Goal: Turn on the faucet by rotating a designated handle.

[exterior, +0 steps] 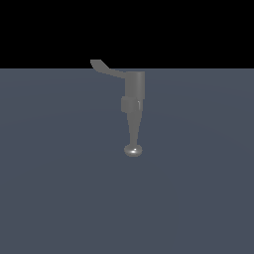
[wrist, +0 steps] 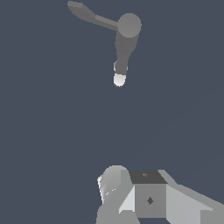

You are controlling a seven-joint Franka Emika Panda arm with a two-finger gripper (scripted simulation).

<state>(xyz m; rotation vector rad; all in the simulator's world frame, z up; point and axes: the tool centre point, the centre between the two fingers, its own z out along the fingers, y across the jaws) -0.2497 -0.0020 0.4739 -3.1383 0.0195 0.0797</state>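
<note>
White and grey, the blocky pincer (wrist: 131,197) filled the near edge of the wrist view; its fingertips were out of sight, so I could not tell whether it was spread or pressed together. Well ahead of it, apart and untouched, stood one small grey metallic faucet (exterior: 134,94) on the dark blue-grey tabletop (exterior: 59,198). One thin grey bent handle (exterior: 106,69) projected sideways from the cylindrical top, its long axis crossing the pincer's line of approach. One tapered spout (wrist: 122,57) pointed back toward the pincer.
</note>
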